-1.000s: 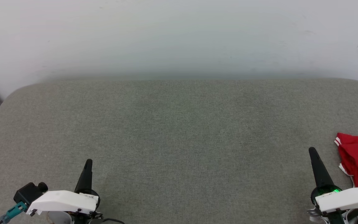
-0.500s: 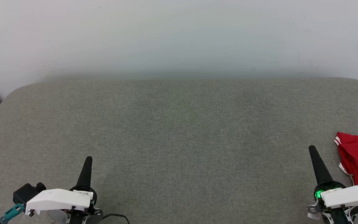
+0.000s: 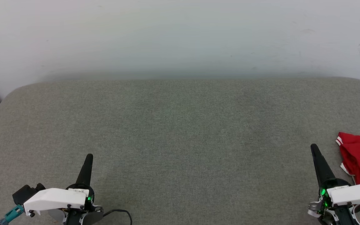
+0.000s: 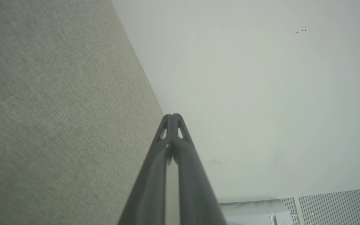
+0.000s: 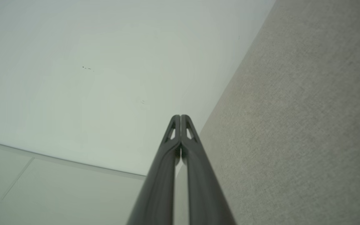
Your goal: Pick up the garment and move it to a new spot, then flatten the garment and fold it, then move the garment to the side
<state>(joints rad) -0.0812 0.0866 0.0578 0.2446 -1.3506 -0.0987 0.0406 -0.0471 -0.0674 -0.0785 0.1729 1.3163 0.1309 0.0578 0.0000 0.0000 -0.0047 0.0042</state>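
Observation:
The red garment point(image 3: 359, 159) with white stripe trim lies bunched at the right edge of the grey padded surface point(image 3: 180, 131), cut off by the head view's border. My right gripper point(image 3: 314, 147) hovers just left of it, apart from the cloth, fingers pressed together and empty; the right wrist view shows the same right gripper point(image 5: 180, 116) shut. Far across at the lower left, my left gripper point(image 3: 89, 155) is also shut on nothing, and the left wrist view shows that left gripper point(image 4: 172, 115) with its tips closed together.
A pale wall point(image 3: 180, 37) rises directly behind the padded surface. The surface's rounded left corner point(image 3: 8, 97) drops off beside a dark strip. A black cable point(image 3: 122, 214) loops near the left wrist.
Both grippers have slid slightly up the head view, staying shut. The garment has not moved on the surface.

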